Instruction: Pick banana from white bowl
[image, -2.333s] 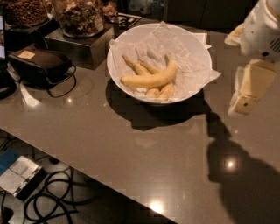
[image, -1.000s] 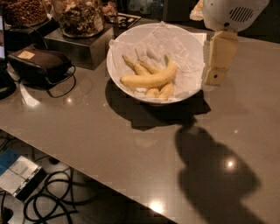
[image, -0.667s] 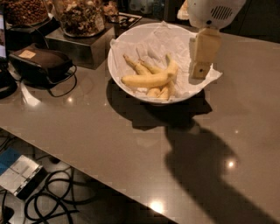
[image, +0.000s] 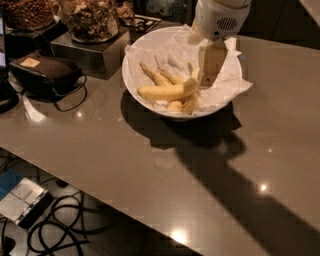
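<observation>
The white bowl (image: 136, 60), lined with crumpled white paper, stands at the back middle of the grey table. Several bananas lie in it. The longest, curved pale-yellow banana (image: 165, 91) lies across the front of the pile, its stem tip pointing up right. My gripper (image: 209, 84) hangs from the white wrist above the right half of the bowl, its tip just right of the banana's stem end. The fingers appear as two separate cream-coloured blocks.
Glass jars of nuts (image: 90, 20) stand on a metal box (image: 85, 47) left of the bowl. A dark pouch with a cable (image: 45, 75) lies at the left. Cables and a device (image: 22, 202) lie on the floor below the table's front edge.
My gripper has moved left from beside the table's right side to over the bowl, and is still well above the bananas. The bananas have not moved.
</observation>
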